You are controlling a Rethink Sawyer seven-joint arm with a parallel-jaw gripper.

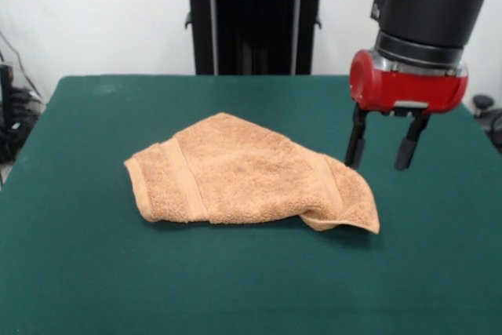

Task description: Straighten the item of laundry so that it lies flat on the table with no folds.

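Now: gripper (381,149) jaws apart, empty | beside crumpled towel (251,180) | table (94,272)

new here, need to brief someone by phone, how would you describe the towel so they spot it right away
Look at the dark green table filling most of the front view; the towel lies near its middle, just beside the open gripper on the red and black arm. It is the only cloth there: orange-tan terry, rumpled and folded over itself, with woven border bands near its ends.
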